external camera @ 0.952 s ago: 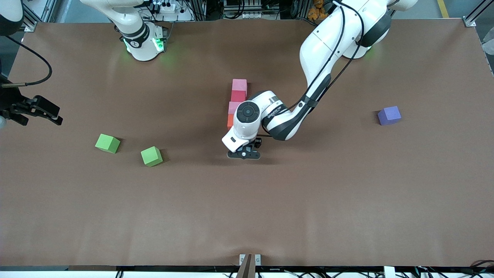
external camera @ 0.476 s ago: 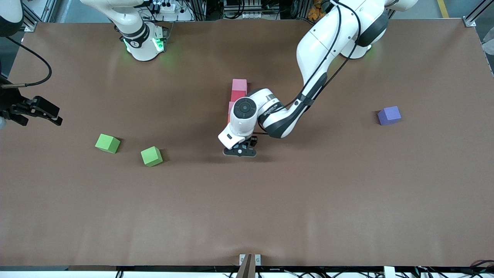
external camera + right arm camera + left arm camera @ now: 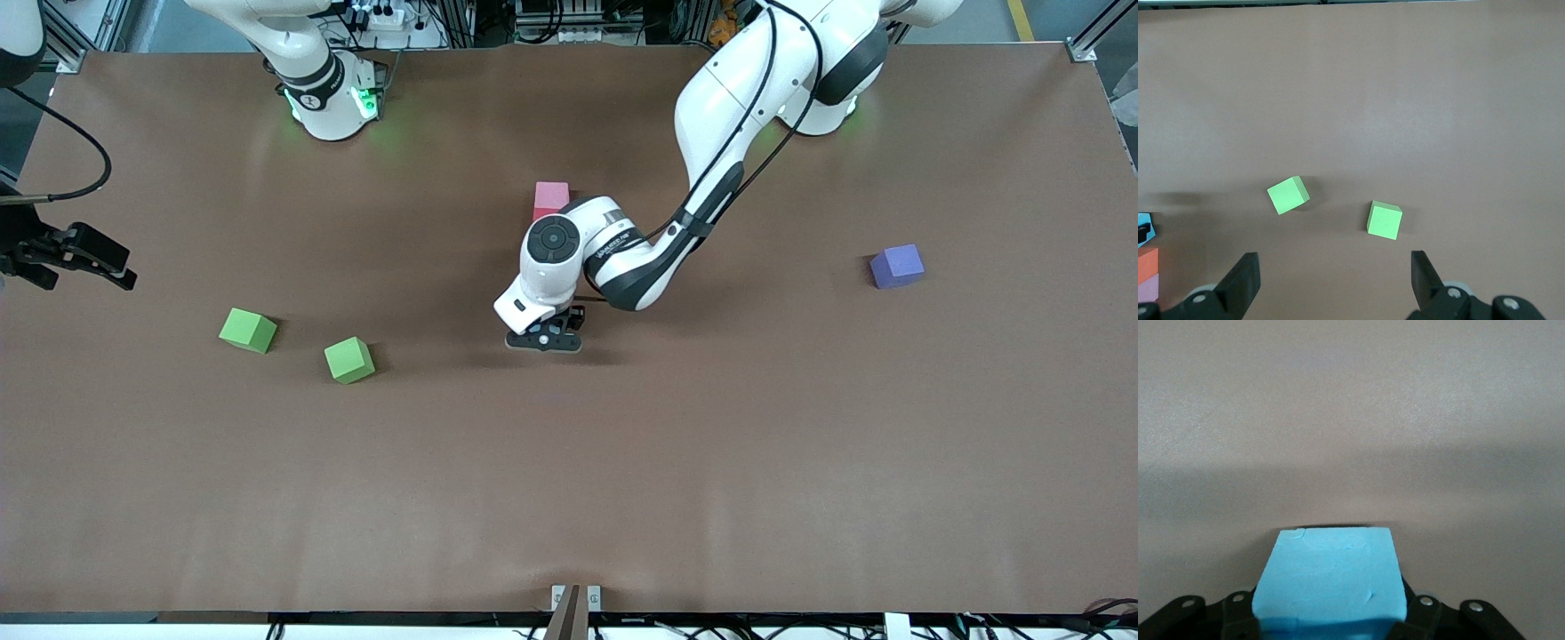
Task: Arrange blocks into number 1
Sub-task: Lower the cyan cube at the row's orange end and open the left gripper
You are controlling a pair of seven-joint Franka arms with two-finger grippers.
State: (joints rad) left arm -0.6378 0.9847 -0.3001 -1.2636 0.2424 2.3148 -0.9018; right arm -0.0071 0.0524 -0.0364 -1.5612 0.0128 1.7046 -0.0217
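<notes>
Left arm carries a light blue block low over mid-desk; right arm waits at its end of the desk.
Brown desk carries everything. Left arm reaches to desk centre, left gripper clenched on the light blue block, over bare desk just nearer the front camera than the block column. Right gripper hangs released, fingers spread, over the right arm's end of the desk, two green cubes apart from each other near it. Purple cube sits alone toward the left arm's end. Column mostly hidden by the left wrist: a light pink block tops it, farthest from the camera, crimson red block edge touching it; right wrist view shows orange block touching another pink block.
</notes>
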